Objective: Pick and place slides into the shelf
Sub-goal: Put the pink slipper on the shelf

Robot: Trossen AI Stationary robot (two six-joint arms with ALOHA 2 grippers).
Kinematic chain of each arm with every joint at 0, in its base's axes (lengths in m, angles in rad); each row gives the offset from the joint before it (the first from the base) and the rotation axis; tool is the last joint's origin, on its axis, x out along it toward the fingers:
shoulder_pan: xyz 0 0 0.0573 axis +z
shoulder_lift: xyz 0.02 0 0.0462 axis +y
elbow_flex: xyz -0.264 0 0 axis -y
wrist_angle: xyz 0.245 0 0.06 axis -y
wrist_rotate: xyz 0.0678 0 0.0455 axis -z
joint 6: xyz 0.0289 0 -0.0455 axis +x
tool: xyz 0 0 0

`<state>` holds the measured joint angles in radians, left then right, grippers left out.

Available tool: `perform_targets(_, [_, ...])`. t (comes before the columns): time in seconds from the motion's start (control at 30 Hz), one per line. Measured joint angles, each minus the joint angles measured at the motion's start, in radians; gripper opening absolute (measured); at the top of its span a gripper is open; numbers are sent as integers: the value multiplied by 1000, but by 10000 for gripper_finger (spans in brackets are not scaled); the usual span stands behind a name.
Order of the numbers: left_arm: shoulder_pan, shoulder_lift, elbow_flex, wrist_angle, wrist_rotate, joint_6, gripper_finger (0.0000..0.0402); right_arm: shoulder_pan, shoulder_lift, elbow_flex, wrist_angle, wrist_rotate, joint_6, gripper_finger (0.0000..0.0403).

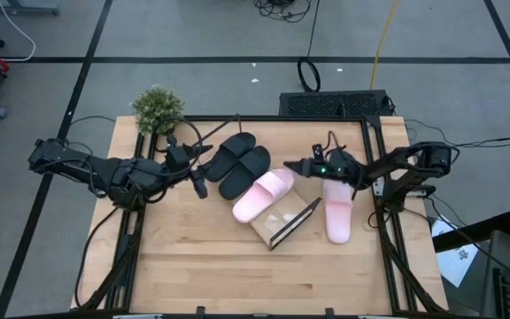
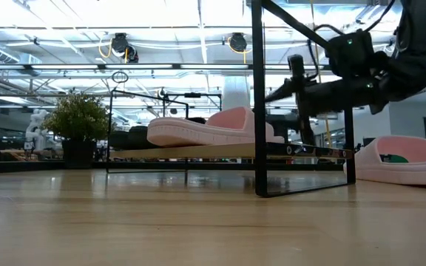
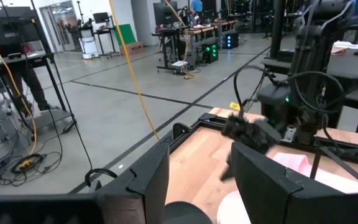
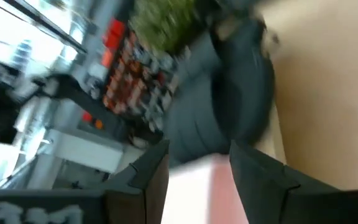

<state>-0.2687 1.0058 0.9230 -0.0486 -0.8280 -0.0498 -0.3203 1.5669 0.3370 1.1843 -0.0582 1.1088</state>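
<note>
Still unmarked: pink slide (image 1: pixel 264 195) atop shelf (image 1: pixel 283 221), no legible writing.

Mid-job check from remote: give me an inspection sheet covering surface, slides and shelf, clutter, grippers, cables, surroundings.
Surface: light-wood tabletop, near half bare.
Job's things: black slides side by side at the far middle; one pink slide resting on the shelf; the other pink slide on the table right of it.
Clutter: potted plant at the far left corner.
Grippers: left gripper open, beside the black slides; right gripper open, above the shelf's far end.
Cables: black loop and yellow cable on the floor.
Surroundings: workshop benches; people in the background.
</note>
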Motion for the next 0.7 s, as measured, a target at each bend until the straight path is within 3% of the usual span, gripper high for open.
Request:
perform_targets(0.3, [-3,0,0,-1,0,2,177,-191,-122,-1,384,-183,-126,160])
perform_targets(0.5, [-4,0,0,-2,0,10,177,-199,-407,5,362,-260,-168,150])
perform_targets(0.7, [-8,0,0,-2,0,26,177,-114,-707,5,272,-260,-224,132])
